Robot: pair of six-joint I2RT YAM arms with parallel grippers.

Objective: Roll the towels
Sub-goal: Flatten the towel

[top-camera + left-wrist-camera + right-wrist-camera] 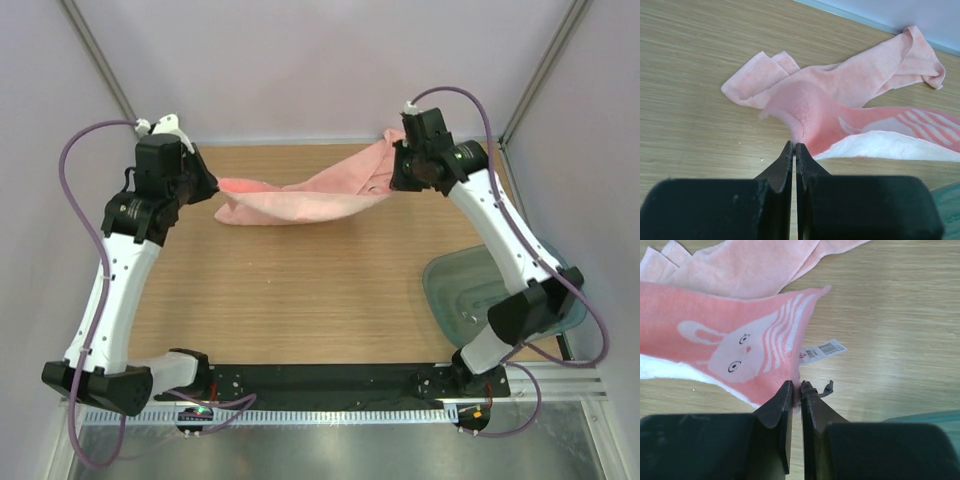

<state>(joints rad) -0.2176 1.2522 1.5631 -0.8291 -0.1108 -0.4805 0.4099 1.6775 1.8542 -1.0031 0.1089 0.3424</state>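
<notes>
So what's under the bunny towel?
The plain towel lies on the table below the bunny towel, and a barcode tag shows by its corner. The bunny towel covers part of the plain towel, so that bit can't be seen.

We hold our left arm (120, 262) out far left, jaws pinched shut. Our right arm (502, 232) reaches far right, jaws clamped narrow.

readable text: none | label: white paper tag (822, 350) with barcode, print too small to read | on: edge of striped towel (700, 310)
</notes>
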